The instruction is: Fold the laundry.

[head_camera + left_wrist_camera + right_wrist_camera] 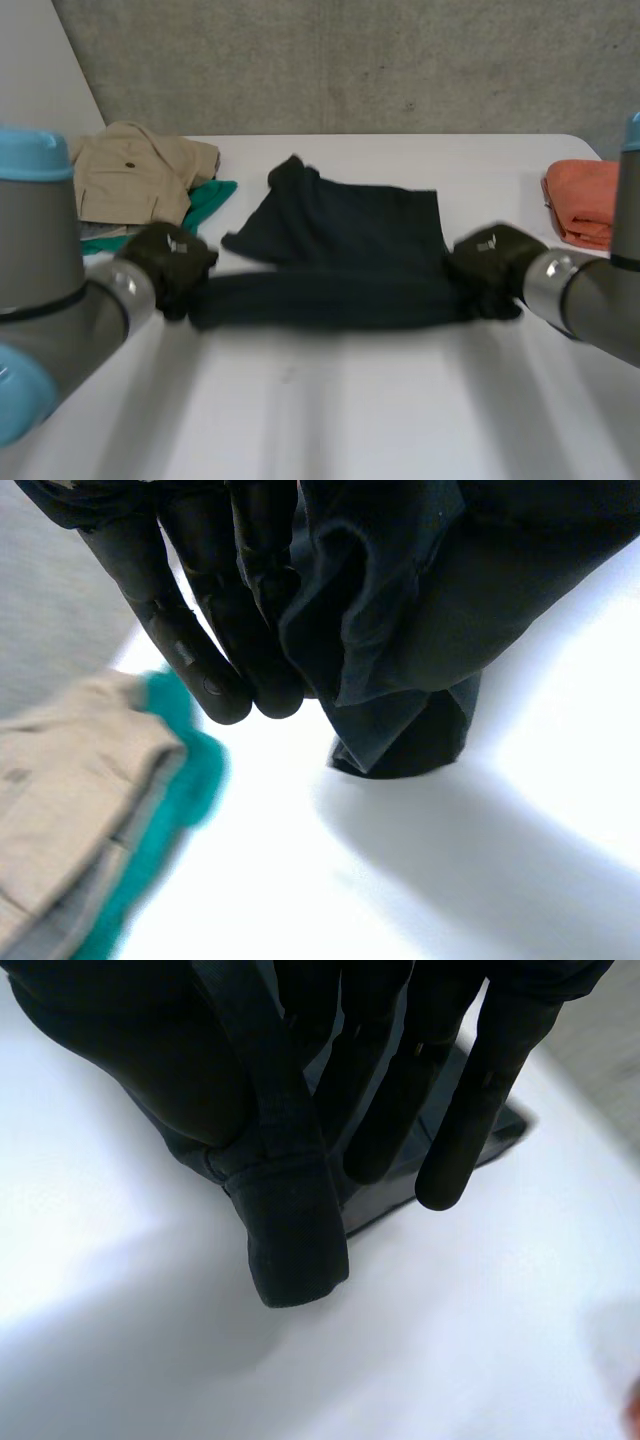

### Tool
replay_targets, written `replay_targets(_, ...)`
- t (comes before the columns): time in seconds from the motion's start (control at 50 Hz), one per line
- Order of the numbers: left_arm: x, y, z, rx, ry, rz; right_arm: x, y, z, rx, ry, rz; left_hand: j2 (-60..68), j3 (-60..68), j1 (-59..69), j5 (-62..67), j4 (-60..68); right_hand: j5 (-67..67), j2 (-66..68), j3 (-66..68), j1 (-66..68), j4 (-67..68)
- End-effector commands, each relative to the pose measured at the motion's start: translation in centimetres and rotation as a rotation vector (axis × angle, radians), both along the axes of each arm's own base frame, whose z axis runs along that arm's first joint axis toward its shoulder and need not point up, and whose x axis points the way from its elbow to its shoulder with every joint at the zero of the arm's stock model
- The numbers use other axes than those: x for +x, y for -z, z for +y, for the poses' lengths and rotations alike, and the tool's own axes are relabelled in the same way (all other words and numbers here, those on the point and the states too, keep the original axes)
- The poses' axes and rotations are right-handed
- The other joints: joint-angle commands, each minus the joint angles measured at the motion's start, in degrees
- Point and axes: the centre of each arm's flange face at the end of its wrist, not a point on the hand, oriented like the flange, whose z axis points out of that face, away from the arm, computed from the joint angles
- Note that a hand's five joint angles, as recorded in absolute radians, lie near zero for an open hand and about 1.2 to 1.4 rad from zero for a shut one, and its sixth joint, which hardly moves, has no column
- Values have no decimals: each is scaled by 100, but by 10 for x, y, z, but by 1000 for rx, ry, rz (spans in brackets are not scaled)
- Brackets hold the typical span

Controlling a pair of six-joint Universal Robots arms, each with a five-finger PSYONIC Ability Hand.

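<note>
Pinching the garment (340, 250) along its near edge, the left hand (170, 262) clamps its fingers (200, 650) on the left end and the right hand (490, 262) on the right end, both ends raised from the bench (330, 410). Its far part lies flat. Tan clothes (135, 175) lie beyond the left hand, orange cloth (585, 200) beyond the right.

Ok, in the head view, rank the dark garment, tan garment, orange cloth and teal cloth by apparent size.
1. dark garment
2. tan garment
3. orange cloth, partly cut off, so its rank is unsure
4. teal cloth, mostly under the tan garment
</note>
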Motion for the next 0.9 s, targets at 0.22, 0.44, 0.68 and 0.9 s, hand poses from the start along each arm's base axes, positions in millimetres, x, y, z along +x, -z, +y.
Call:
replay_targets(0.22, -14, 4, 8, 17, 75, -101, -4, 19, 10, 94, -86, 153, 1142, 1189, 1509, 1247, 1155, 1088, 1272, 1178, 1614, 1146)
replay_targets(0.44, -45, -141, -95, -629, -22, 229, 30, -109, -96, -681, 131, -310, 1142, 1189, 1509, 1247, 1155, 1088, 1272, 1178, 1614, 1146)
replay_targets(0.68, -39, -238, -111, -988, -75, 601, 39, -204, -120, -1140, 146, -725, 1142, 1189, 1509, 1247, 1155, 1088, 1272, 1178, 1614, 1146)
replay_targets(0.9, -47, -150, -125, -722, -89, 511, 43, -117, -135, -876, 123, -613, 1142, 1189, 1509, 1247, 1155, 1088, 1272, 1178, 1614, 1146)
